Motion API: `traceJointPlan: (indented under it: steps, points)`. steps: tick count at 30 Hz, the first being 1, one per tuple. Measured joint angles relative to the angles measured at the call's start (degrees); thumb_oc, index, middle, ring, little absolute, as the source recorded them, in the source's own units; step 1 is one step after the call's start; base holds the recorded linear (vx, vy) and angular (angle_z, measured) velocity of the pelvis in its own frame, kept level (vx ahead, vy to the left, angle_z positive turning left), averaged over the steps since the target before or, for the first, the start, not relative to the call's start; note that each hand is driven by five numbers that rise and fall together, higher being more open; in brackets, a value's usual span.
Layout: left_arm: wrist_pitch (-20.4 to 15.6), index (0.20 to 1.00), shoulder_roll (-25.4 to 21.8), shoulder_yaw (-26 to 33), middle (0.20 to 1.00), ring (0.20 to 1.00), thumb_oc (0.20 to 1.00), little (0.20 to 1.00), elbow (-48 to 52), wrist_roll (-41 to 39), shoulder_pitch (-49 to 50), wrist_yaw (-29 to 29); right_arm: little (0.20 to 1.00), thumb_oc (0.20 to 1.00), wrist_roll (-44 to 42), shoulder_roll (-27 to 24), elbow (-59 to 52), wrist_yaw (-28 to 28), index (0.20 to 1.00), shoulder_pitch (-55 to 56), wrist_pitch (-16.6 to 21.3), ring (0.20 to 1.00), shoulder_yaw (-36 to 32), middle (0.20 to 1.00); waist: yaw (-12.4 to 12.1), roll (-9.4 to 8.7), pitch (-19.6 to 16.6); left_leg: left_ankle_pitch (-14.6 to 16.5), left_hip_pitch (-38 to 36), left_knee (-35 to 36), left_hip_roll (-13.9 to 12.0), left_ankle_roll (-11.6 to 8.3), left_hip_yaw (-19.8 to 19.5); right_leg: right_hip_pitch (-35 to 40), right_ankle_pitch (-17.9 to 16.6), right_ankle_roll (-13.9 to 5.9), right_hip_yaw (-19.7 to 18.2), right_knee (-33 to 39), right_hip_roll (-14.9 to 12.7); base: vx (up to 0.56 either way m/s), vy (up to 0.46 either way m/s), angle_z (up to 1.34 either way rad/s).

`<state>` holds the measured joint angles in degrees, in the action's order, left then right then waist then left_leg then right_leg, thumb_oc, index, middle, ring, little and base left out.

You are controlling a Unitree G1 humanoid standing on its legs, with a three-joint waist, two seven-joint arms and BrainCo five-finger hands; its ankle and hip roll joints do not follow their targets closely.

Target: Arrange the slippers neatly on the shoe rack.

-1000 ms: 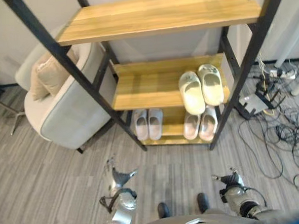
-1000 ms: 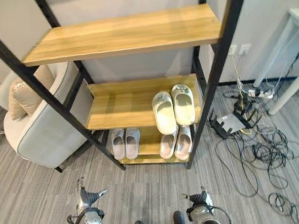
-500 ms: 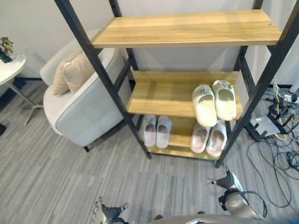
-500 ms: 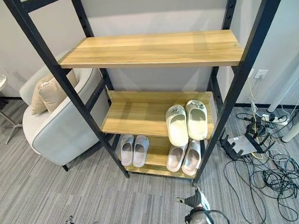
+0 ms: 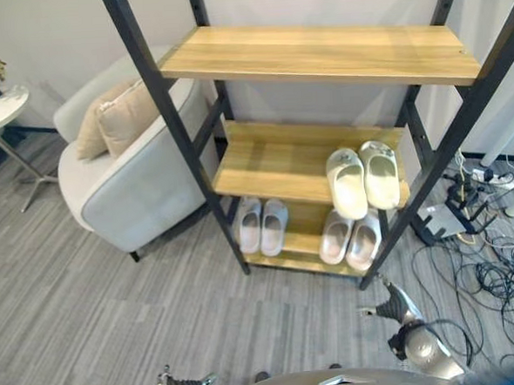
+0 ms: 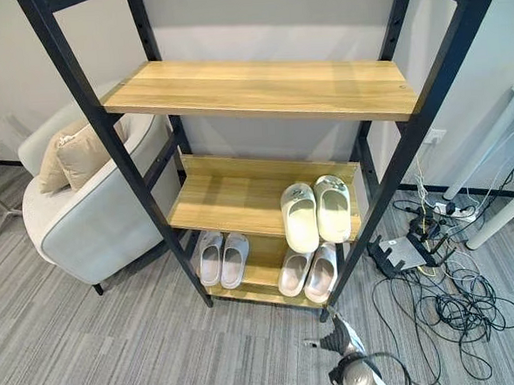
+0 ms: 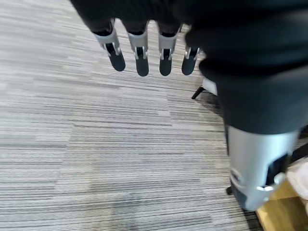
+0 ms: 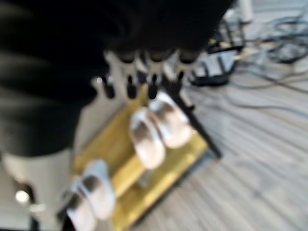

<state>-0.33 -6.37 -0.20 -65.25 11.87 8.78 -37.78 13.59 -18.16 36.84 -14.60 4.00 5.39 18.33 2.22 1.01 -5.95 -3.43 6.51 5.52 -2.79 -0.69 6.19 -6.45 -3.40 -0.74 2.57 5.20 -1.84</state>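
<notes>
Probably light, squishy foam on those cream slippers (image 5: 363, 179), sitting at 3 o'clock on the middle shelf (image 5: 268, 161). Best grabbed across the strap or pinched at the heel. Left hand (image 7: 144, 50) and right hand (image 8: 144, 79) both hanging with fingers straight, holding nothing.

The shoe rack (image 6: 259, 88) has matt black metal posts and smooth light-wood shelves. The cream slippers (image 6: 316, 213) look like soft matt foam. The armchair (image 6: 89, 225) is grey cloth; the floor (image 6: 92, 342) is ribbed carpet.
</notes>
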Motion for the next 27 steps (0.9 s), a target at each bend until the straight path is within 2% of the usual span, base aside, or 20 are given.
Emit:
traceJointPlan:
  steps: [9,16,27]
  points:
    - [2.5,1.0,0.1,0.2,1.0,1.0,1.0,1.0,-2.4,0.0,-0.9,2.6,1.0,1.0,-2.3,-3.1,-6.6,7.5,1.0,-3.2,-5.0,1.0,-0.5,1.0,0.0,0.15,1.5,0.1,0.0,0.0,0.2,0.14,-0.2,0.1,0.0,-0.07,0.2,0.0,-0.1,0.0,0.0,0.0]
    - [3.5,1.0,0.5,0.2,1.0,1.0,1.0,1.0,-3.7,0.0,-1.0,4.1,1.0,1.0,-6.2,-3.2,-7.9,14.1,1.0,-5.6,-6.2,1.0,-0.5,1.0,-0.1,0.05,1.7,0.1,0.2,0.0,0.2,0.14,-0.7,0.1,0.1,-0.11,0.7,0.0,-0.2,0.01,0.007,0.03]
    - [3.5,1.0,0.2,0.3,1.0,1.0,1.0,1.0,-4.9,0.0,-1.8,6.0,1.0,1.0,-6.6,-3.2,-8.7,16.7,1.0,-8.5,-7.0,1.0,-0.2,1.0,-0.7,0.04,1.7,0.1,0.5,0.0,0.3,0.13,-1.2,0.1,0.2,-0.13,1.3,0.0,-0.2,0.0,-0.001,0.02]
